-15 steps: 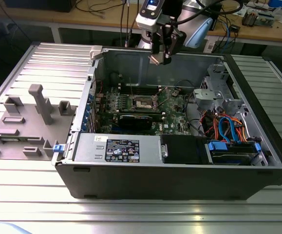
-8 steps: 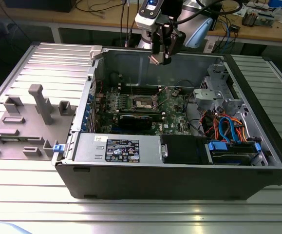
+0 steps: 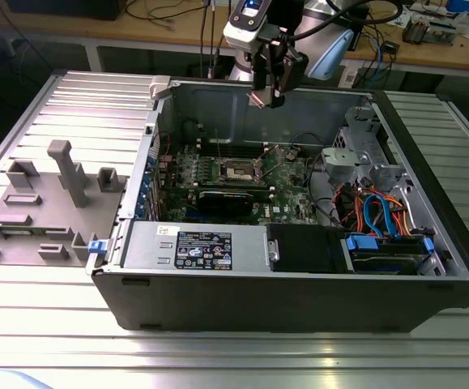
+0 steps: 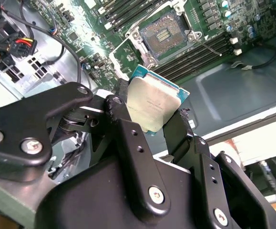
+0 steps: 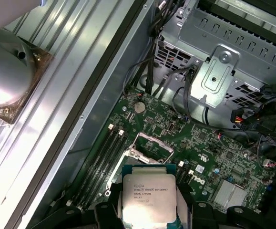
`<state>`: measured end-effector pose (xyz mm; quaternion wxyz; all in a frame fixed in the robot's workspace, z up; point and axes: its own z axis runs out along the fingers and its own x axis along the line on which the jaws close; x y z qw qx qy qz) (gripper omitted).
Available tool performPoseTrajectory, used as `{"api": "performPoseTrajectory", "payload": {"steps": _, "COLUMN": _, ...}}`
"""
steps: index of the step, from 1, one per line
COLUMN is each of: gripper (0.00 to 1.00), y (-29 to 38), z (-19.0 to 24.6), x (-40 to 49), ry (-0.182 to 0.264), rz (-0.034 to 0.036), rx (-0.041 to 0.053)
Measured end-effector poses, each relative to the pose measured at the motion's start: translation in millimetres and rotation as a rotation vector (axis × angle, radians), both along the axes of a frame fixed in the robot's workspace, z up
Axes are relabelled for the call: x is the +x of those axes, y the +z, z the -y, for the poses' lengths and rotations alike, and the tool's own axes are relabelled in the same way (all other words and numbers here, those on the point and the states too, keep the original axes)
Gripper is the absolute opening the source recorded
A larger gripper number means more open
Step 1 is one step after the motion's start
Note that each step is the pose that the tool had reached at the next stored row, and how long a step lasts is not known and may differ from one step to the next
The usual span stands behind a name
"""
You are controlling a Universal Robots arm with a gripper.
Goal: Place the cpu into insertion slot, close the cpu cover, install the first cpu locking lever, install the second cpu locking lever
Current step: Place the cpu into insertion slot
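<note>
High over the socket (image 3: 240,171), the gripper (image 3: 268,96) hangs with its fingers (image 4: 123,119) pressed onto two opposite edges of the cpu (image 4: 153,101), pinching it at their tips. In both wrist views the chip's dull metal top faces the camera, with its green rim showing past the black fingers. The chip is near enough square that it has no long axis to speak of. What matters is how it is turned between the fingers, and in the first wrist view the cpu (image 5: 148,198) looks roughly squared up with the socket (image 5: 149,148). Whether its face is level with the socket I cannot tell.

From the cpu, the socket lies down along the line of the fingers and a little ahead, well apart from it. In the exterior view the gripper stands slightly toward that view's right of the socket, near the back wall of the case (image 3: 218,304).

The socket holds nothing. In the second wrist view the socket (image 4: 164,33) shows its bed of contacts bare, ringed by a metal frame.

The case holds the board (image 3: 291,174) that carries the socket. A black card (image 3: 230,200) lies just beside the socket on the near side. A drive cage (image 3: 364,150) and orange and blue cables (image 3: 372,211) sit well apart from it on the exterior view's right. Outside the case, well apart from the socket on the exterior view's left, lies a grey fixture (image 3: 48,203).
</note>
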<state>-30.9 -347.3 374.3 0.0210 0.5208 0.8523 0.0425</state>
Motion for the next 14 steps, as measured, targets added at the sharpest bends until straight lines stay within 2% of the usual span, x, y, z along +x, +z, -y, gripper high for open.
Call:
{"api": "performPoseTrajectory", "payload": {"steps": 3, "gripper": 0.54, "y": -0.8, "z": 0.0, "x": 0.0, "ry": -0.051, "rz": -0.0001, "rx": -0.0001}}
{"api": "performPoseTrajectory", "payload": {"steps": 8, "gripper": 0.54, "y": -3.9, "z": 0.0, "x": -1.3, "ry": -0.067, "rz": -0.0023, "rx": -0.0002}}
{"api": "performPoseTrajectory", "payload": {"steps": 14, "gripper": 0.54, "y": -4.2, "z": 0.0, "x": -1.4, "ry": -0.068, "rz": -0.0026, "rx": -0.0003}}
